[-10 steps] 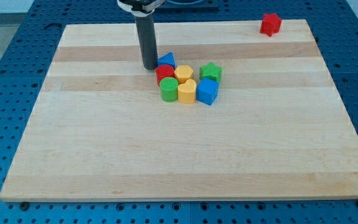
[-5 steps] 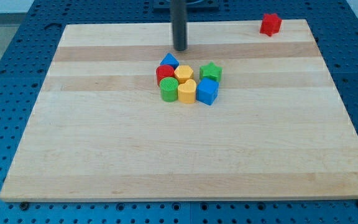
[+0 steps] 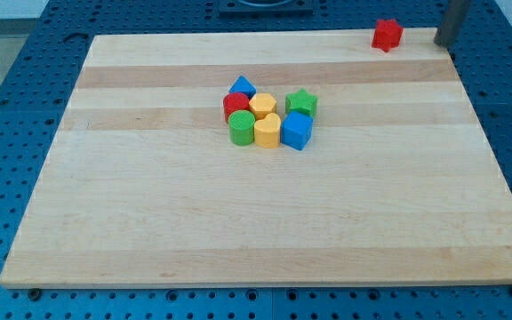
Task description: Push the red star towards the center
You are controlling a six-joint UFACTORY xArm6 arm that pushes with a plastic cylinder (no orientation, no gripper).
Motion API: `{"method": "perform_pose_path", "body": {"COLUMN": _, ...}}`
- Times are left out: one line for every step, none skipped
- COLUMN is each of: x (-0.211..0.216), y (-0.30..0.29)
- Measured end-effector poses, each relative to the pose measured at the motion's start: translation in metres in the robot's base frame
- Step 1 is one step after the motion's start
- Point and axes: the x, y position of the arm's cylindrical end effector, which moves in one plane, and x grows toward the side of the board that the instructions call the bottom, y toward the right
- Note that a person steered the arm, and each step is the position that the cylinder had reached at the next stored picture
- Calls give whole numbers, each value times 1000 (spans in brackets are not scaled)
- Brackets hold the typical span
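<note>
Meanwhile, my tip [image 3: 445,43] stood at the table's [image 3: 149,222] far right corner, at about 2 o'clock from the board's middle, right at the wooden edge. The rod carried no fingers, so no wide or narrow setting could be told. The red star [image 3: 386,35] sat near the view's top edge, at 9 o'clock from the tip and near it but apart, with bare wood between them. Well apart from both, at about 8 o'clock from the star, a tight cluster held the middle of the table: a blue block [image 3: 242,87] with a peaked top at 11 o'clock, a red block [image 3: 236,104] below it, a yellow block [image 3: 262,105] at the heart, a green star [image 3: 302,102] at 3 o'clock, and along the near side a green cylinder [image 3: 242,129], a second yellow block [image 3: 268,131] and a blue block [image 3: 297,132] at 5 o'clock. Neighbouring blocks touched or stood just beside one another.
</note>
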Motion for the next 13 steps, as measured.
{"method": "perform_pose_path", "body": {"x": -4, "y": 0}}
{"method": "perform_pose_path", "body": {"x": -4, "y": -24}}
{"method": "perform_pose_path", "body": {"x": -4, "y": -88}}
{"method": "perform_pose_path", "body": {"x": -3, "y": -152}}
{"method": "perform_pose_path", "body": {"x": 19, "y": -204}}
{"method": "perform_pose_path", "body": {"x": 10, "y": -208}}
{"method": "perform_pose_path", "body": {"x": -3, "y": -194}}
{"method": "perform_pose_path", "body": {"x": -4, "y": -140}}
{"method": "perform_pose_path", "body": {"x": -1, "y": -106}}
{"method": "perform_pose_path", "body": {"x": 20, "y": -137}}
{"method": "perform_pose_path", "body": {"x": 43, "y": -201}}
{"method": "perform_pose_path", "body": {"x": 65, "y": -245}}
{"method": "perform_pose_path", "body": {"x": 66, "y": -224}}
